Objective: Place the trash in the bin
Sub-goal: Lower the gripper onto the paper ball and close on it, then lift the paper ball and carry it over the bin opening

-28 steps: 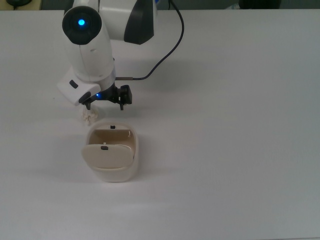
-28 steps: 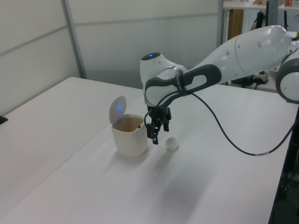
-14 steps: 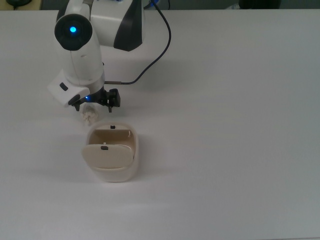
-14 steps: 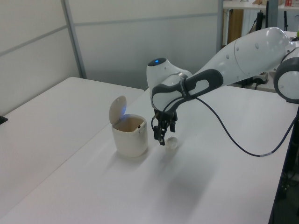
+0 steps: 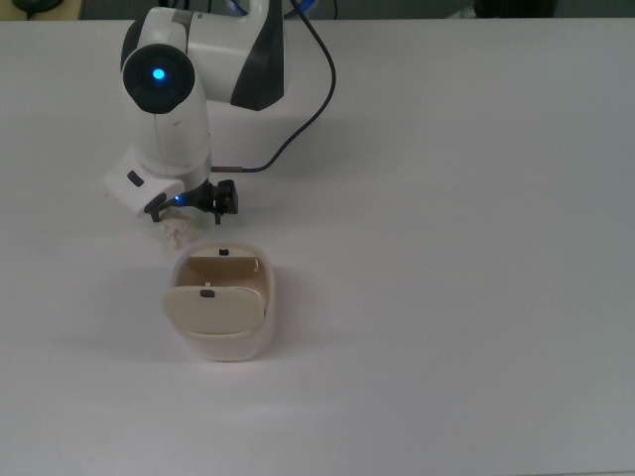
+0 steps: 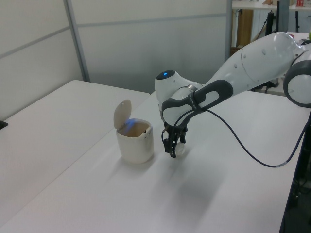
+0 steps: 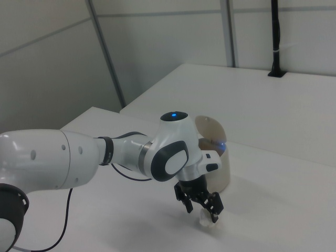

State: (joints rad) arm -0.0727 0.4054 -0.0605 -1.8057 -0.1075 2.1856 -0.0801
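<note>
White table point(image 5: 476, 297): trash point(image 5: 179, 232) seemingly between end effector point(image 5: 189, 210) fingers.

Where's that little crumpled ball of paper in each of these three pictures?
Top view: the trash lies on the table just above the bin, at the bin's upper-left corner, under the gripper.
Left view: the trash is right of the bin, partly behind the gripper.
Right view: the trash is near the bottom edge, below the gripper.
Shared landmark: the bin with its raised lid.
</note>
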